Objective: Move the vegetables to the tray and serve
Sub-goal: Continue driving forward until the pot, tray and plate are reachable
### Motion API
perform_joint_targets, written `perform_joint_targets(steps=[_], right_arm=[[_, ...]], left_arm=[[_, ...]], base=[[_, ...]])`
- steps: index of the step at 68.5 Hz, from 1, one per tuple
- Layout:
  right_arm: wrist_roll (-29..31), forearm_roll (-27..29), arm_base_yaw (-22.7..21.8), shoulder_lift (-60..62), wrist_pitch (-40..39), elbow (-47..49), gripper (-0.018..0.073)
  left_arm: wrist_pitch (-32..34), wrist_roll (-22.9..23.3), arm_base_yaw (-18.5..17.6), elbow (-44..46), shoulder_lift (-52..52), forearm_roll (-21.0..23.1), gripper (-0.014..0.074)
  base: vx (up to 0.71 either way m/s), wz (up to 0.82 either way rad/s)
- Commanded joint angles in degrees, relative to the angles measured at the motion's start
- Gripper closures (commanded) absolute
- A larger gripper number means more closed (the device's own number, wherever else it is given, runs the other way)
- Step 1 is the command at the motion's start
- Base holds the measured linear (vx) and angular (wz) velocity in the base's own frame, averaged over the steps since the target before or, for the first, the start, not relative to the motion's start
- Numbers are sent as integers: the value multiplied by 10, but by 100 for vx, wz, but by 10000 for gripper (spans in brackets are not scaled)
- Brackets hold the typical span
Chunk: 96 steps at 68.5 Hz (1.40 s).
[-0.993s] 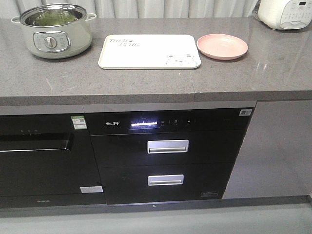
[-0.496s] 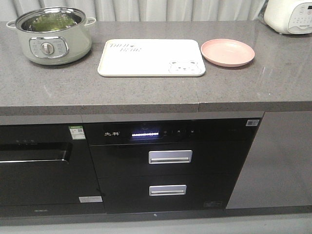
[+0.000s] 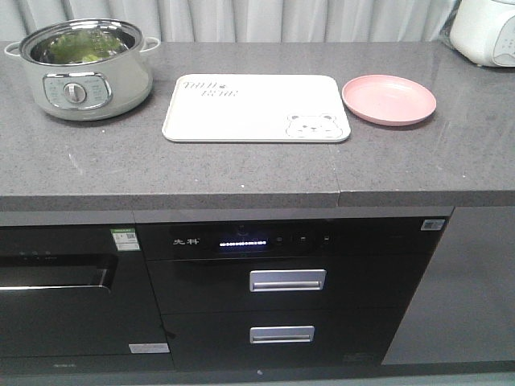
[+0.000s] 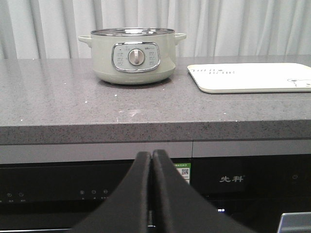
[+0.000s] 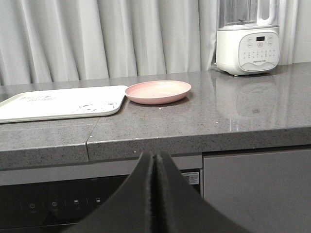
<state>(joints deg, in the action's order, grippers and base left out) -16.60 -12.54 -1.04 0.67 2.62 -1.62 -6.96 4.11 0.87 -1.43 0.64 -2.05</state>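
Cream tray (image 3: 249, 112) now sits lower in view than before.

Left gripper (image 4: 152, 158) clamped tight, jaws touching along their length, tips aimed at twelve o'clock in its wrist view. Right gripper (image 5: 155, 159) likewise: jaws pressed together, rising from six o'clock.

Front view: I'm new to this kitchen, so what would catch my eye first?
The pale green pot at the left end of the counter stands out, with leafy greens inside. Right of it lies a cream tray, then a pink plate.
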Motion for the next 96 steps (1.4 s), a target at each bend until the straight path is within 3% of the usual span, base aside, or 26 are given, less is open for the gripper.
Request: perform_joint_targets(steps=[1,96], right_arm=[[2,-2,-3,3,-43,-9,562],[2,-2,-3,3,-44,-9,562]], left_arm=[[41,2,1,-13,8,5,602],[41,2,1,-13,8,5,602]], base=[[11,2],[9,0]])
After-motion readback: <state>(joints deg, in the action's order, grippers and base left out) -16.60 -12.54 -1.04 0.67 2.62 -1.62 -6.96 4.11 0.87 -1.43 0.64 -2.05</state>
